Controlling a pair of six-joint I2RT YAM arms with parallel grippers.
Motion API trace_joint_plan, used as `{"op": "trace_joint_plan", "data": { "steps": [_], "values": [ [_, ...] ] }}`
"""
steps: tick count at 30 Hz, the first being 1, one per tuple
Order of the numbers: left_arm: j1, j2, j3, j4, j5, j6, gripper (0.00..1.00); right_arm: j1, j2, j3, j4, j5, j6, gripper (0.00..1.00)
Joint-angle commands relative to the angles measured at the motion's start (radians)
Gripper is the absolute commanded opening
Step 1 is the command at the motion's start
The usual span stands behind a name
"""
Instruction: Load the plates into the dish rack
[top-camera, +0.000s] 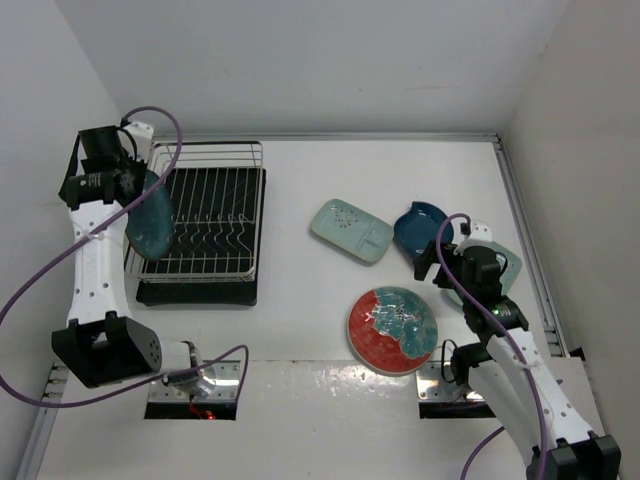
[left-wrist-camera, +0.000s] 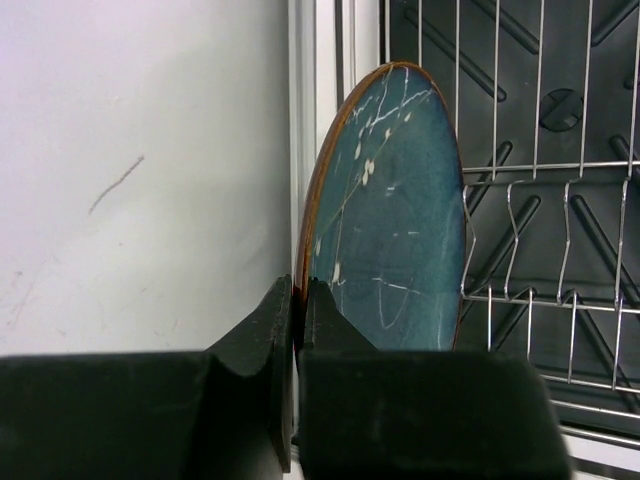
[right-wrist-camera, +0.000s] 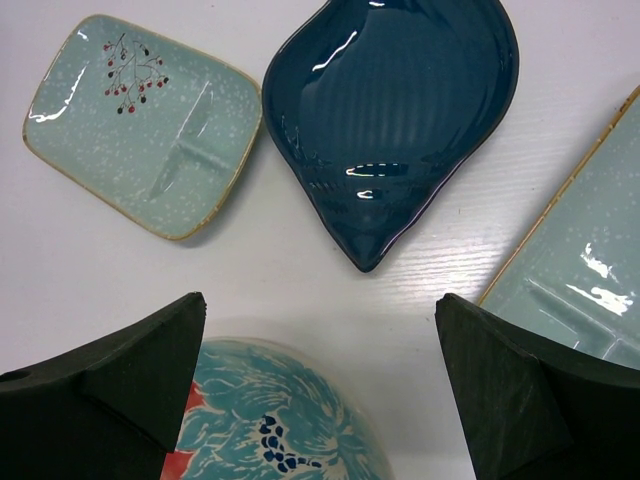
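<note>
dish rack (top-camera: 205, 225) of silver wire sits on its black drip tray (top-camera: 195, 292) by the left edge of the table (top-camera: 300, 370), toward the far left corner. its upright prongs show in the left wrist view.

round dark teal plate (top-camera: 150, 225) is held beside the rack's left rail, its glazed face turned to the wires. whether its rim rests on the wire i cannot tell.

round red plate (top-camera: 392, 328) with the light-blue pattern lies flat right of the middle, toward the near edge.

two pale mint plates lie flat. one mint plate (top-camera: 349, 231) is right of the table's middle, well apart from the rack. the other mint plate (top-camera: 510, 268) is by the right edge, partly hidden under the right arm.

small dark-blue leaf dish (top-camera: 420, 225) lies between the two mint ones, just beside both, its tip pointing at the red plate.

left gripper (left-wrist-camera: 297, 300) is clenched on the teal plate's upper rim, one finger on each face.

right gripper (right-wrist-camera: 320, 340) hangs over bare table among the four flat plates, fingers spread wide and grasping nothing.
</note>
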Motion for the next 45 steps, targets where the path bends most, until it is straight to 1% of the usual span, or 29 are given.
{"op": "trace_joint_plan", "data": {
  "steps": [1,6,10,12,13,14,15,16,18,19,21,22,24,25,26,27,28,32,37,38,40,41,42,44,45],
  "values": [
    [0.028,-0.065,-0.017,0.142,-0.032,0.012,0.0,0.003,-0.007,0.008,0.023,0.017,0.007,0.96],
    [0.09,-0.076,-0.175,0.205,0.052,-0.019,0.0,0.005,-0.012,0.008,0.018,0.017,0.002,0.96],
    [0.113,-0.076,-0.2,0.225,0.084,-0.03,0.0,0.003,-0.012,0.017,-0.006,0.009,-0.012,0.96],
    [0.133,-0.076,-0.209,0.225,0.096,-0.03,0.02,0.003,-0.004,0.016,-0.005,-0.035,-0.021,1.0],
    [0.133,-0.076,-0.209,0.225,0.096,-0.03,0.06,0.005,0.008,0.022,-0.019,-0.058,-0.027,1.0],
    [0.133,-0.076,-0.209,0.225,0.106,-0.03,0.12,0.003,0.026,0.027,-0.032,-0.116,-0.039,1.0],
    [0.142,-0.076,-0.209,0.216,0.106,-0.03,0.19,0.006,0.04,0.039,-0.043,-0.138,-0.036,1.0],
    [0.142,-0.076,-0.198,0.216,0.115,-0.03,0.31,0.003,0.078,0.059,-0.075,-0.15,-0.033,1.0],
    [0.142,-0.076,-0.188,0.193,0.124,-0.039,0.39,0.007,0.103,0.1,-0.162,-0.173,0.003,1.0],
    [0.142,-0.076,-0.175,0.193,0.136,-0.048,0.47,0.005,0.111,0.114,-0.183,-0.167,0.014,1.0],
    [0.142,-0.076,-0.163,0.181,0.148,-0.048,0.53,0.003,0.126,0.137,-0.265,-0.098,0.062,1.0],
    [0.142,-0.076,-0.151,0.172,0.149,-0.057,0.57,0.0,0.135,0.146,-0.331,-0.089,0.077,1.0],
    [0.142,-0.076,-0.134,0.159,0.162,-0.066,0.6,-0.029,0.143,0.158,-0.394,-0.093,0.085,1.0],
    [0.142,-0.076,-0.125,0.147,0.179,-0.066,0.66,-0.033,0.148,0.157,-0.414,-0.136,0.092,1.0],
    [0.142,-0.076,-0.105,0.136,0.194,-0.076,0.69,-0.041,0.154,0.151,-0.427,-0.159,0.099,1.0],
    [0.142,-0.067,-0.094,0.136,0.195,-0.076,0.71,-0.064,0.173,0.13,-0.459,-0.182,0.105,1.0],
    [0.133,-0.066,-0.082,0.121,0.205,-0.076,0.75,-0.07,0.184,0.12,-0.464,-0.238,0.109,1.0],
    [0.122,-0.045,-0.033,0.092,0.205,-0.076,0.75,-0.087,0.282,0.085,-0.442,-0.291,0.144,1.0],
    [0.113,-0.045,0.018,0.06,0.205,-0.076,0.76,-0.093,0.391,0.056,-0.339,-0.325,0.178,1.0],
    [0.113,-0.045,0.027,0.047,0.217,-0.076,0.76,-0.089,0.402,0.041,-0.326,-0.329,0.177,0.96],
    [0.101,-0.045,0.058,0.023,0.245,-0.067,0.76,-0.09,0.43,0.014,-0.278,-0.343,0.175,0.94],
    [0.09,-0.045,0.068,0.011,0.259,-0.066,0.76,-0.089,0.433,-0.004,-0.248,-0.374,0.171,0.9],
    [0.079,-0.045,0.069,-0.014,0.3,-0.057,0.76,-0.09,0.436,-0.016,-0.212,-0.386,0.169,0.8],
    [0.065,-0.045,0.095,-0.042,0.351,-0.057,0.76,-0.089,0.436,-0.05,-0.172,-0.412,0.169,0.65],
    [0.065,-0.045,0.095,-0.069,0.378,-0.045,0.76,-0.086,0.425,-0.055,-0.171,-0.432,0.166,0.51]
  ]
}}
